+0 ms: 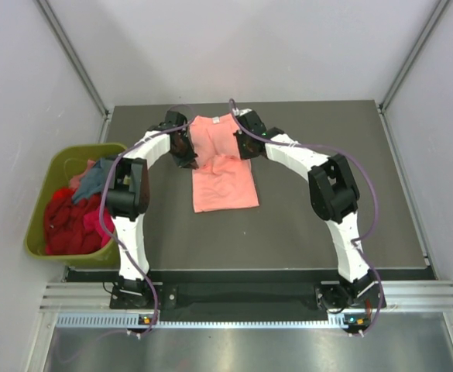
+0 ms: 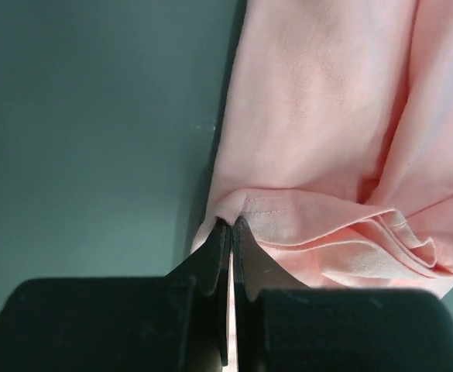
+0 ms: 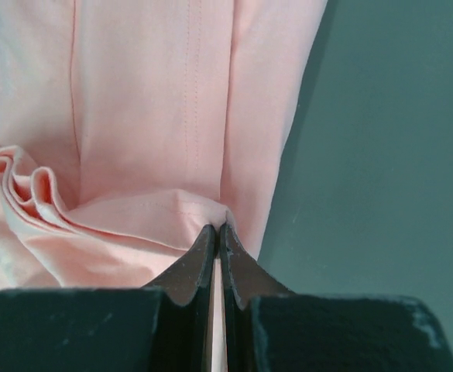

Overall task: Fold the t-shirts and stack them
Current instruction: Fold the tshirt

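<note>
Mid-fold on the counter (image 1: 342, 124), both arms' jaws clamp the salmon-pink t-shirt (image 1: 224, 186), while red and teal t-shirts (image 1: 67, 225) wait in the olive-green bin (image 1: 39, 203).

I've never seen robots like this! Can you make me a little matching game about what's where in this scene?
1 pink t-shirt
2 olive-green bin
3 red shirts
4 left fingers

A standing at the far left
B pinched shut on the pink cloth's edge
C heaped inside the bin
D in the middle, partly folded

Pairs: 1-D, 2-A, 3-C, 4-B
</note>
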Controlling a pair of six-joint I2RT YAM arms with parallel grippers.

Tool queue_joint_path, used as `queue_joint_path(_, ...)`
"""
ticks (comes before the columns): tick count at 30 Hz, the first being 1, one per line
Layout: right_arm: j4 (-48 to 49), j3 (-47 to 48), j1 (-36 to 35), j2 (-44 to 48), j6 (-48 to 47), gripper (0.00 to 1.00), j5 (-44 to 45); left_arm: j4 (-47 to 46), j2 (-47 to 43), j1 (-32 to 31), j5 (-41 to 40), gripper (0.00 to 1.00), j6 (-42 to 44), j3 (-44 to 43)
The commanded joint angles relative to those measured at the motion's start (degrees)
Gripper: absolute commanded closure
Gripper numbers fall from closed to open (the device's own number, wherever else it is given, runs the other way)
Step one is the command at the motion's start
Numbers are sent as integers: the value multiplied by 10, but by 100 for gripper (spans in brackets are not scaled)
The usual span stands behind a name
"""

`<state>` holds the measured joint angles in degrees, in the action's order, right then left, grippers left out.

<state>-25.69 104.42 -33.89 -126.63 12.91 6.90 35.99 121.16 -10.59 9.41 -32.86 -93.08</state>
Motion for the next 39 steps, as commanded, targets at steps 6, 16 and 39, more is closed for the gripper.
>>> queue_joint_path(6, -20, 79, 21, -9, -16, 93, 7, -21, -35, 4, 15, 72, 56, -62)
queue_joint_path(16, -38, -71, 22, 131, 32, 74, -33, 23, -182, 4, 16, 64, 106, 79)
queue_joint_path(39, 84, -378, 21, 239, 12, 66, -225, -94, -254, -13, 145, 61, 83, 369)
